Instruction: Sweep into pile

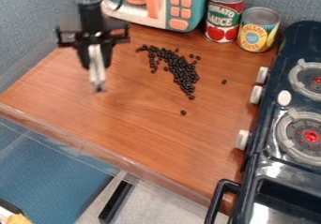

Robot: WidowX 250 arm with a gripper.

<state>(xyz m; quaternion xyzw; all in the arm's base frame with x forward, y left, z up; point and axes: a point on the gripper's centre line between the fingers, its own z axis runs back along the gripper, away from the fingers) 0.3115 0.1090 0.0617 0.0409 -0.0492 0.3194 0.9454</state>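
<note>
Well, we have the gripper (95, 64) at the left of the work, closed on a pale strip (97, 73), its fingers only as far apart as the strip makes them. The strip points down; whether its tip touches the counter (144, 134) we cannot tell. The beans (183, 73) lie to the right of it, in a loose slanting band, dense in the middle and thin toward the toy oven (188, 12). One stray (224, 81) sits apart on the stove side, another (183, 112) nearer the front edge.

We judge the job partly done at best: there is a cluster, but its tail and the strays want bringing in. Our likely next step is to set the strip low behind the thin end and push gently toward the thick part.

The narrow strip is our main worry. If we hit the band head-on, the beans may roll round both sides and spread. Too high, and we pass over them; too hard against the wood, and the strip could twist in our grip. A long push to the right could send some under the stove (266, 120) or its knobs (256, 94), and one toward us could drop the front stray off the edge. Going in from the back, we might knock the oven or cans (258, 29).
</note>
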